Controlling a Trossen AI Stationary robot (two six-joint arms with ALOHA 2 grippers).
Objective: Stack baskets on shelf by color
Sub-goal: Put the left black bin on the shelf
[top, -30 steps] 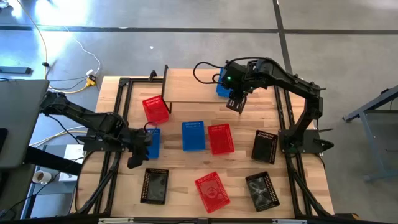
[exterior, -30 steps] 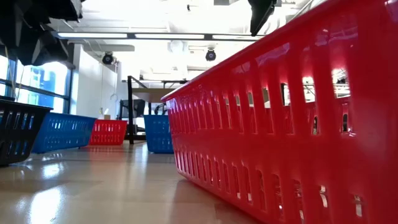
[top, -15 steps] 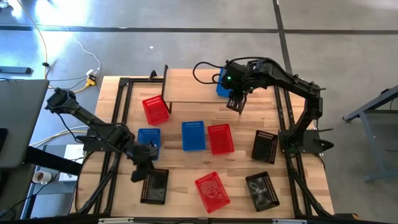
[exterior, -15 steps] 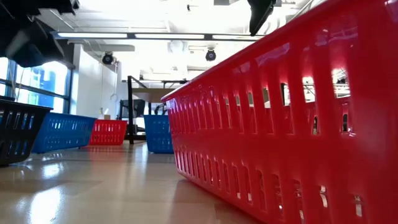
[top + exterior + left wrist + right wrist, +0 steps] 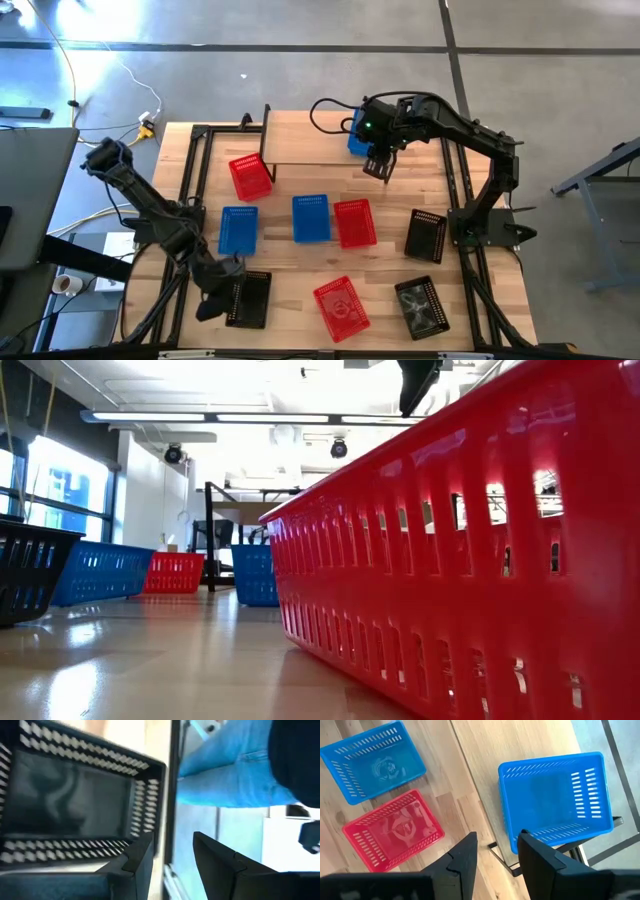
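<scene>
L gripper (image 5: 212, 303) hovering at table's 7 o'clock, jaws parted, gripping nothing; black basket (image 5: 248, 298) lying just to its 3 o'clock, long axis 12–6. R gripper (image 5: 378, 167) waiting parted, empty, beside blue basket (image 5: 358, 135) on shelf (image 5: 300, 138). L arm nearer.

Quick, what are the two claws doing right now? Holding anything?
Left claw: open, holding nothing, by the edge of a black basket.
Right claw: open, holding nothing, above the blue basket on the shelf.
</scene>
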